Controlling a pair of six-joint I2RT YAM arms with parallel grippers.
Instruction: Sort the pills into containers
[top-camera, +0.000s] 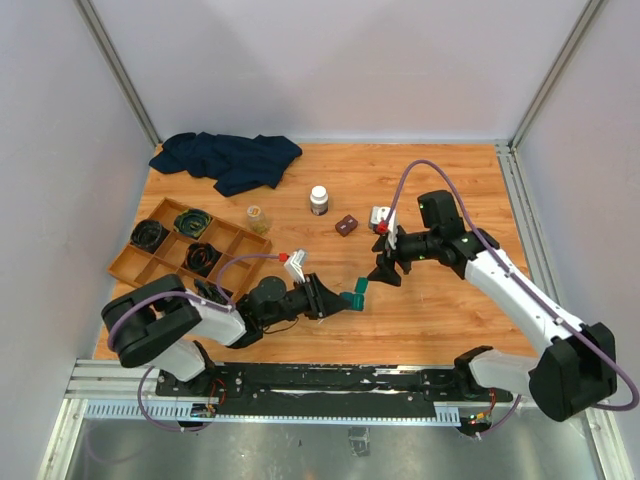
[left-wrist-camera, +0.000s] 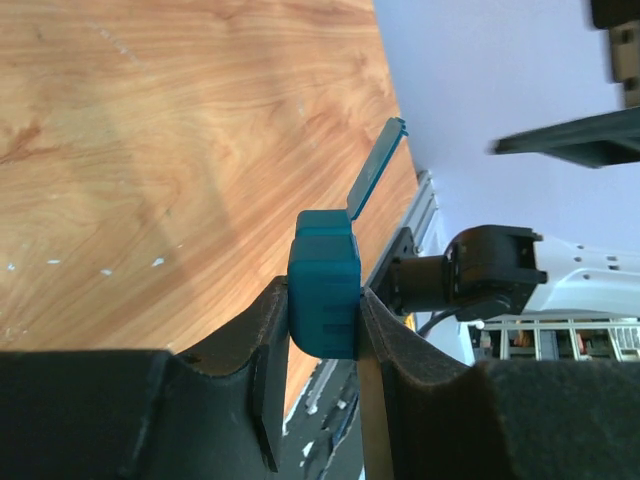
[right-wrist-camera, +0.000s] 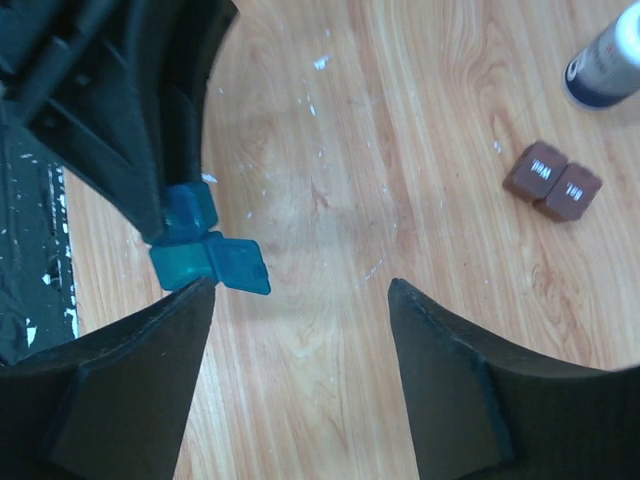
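Pale walls enclosed a wood-grain counter (top-camera: 440, 310) on three sides.

Left pincer (left-wrist-camera: 324, 325): closed on the teal case (left-wrist-camera: 324, 295), with one jaw pressed flat against each side of the case body. The case was above the front middle of the counter, at the end of the outstretched left arm. Its lid (left-wrist-camera: 376, 170) stood open, tilted up and away from the body on its hinge. The inside of the case could not be seen, and the case was held clear of the counter.

Right pincer (right-wrist-camera: 300, 300): jaws spread wide, holding nothing. It hovered over the counter just beside the case, on the far right side of it. In the right wrist view the open lid lay close to one jaw tip, and contact could not be confirmed.

Other items on the counter:
- Two brown blocks (top-camera: 346, 226), touching each other, behind the right pincer.
- A dark-labelled bottle (top-camera: 319, 200) with a white cap, upright, near the blocks.
- A wooden tray (top-camera: 128, 262) at the left, with dark coiled items in several compartments.
- A small jar (top-camera: 258, 218) just beside the tray's far corner.
- A dark blue cloth (top-camera: 228, 160), crumpled at the far left.
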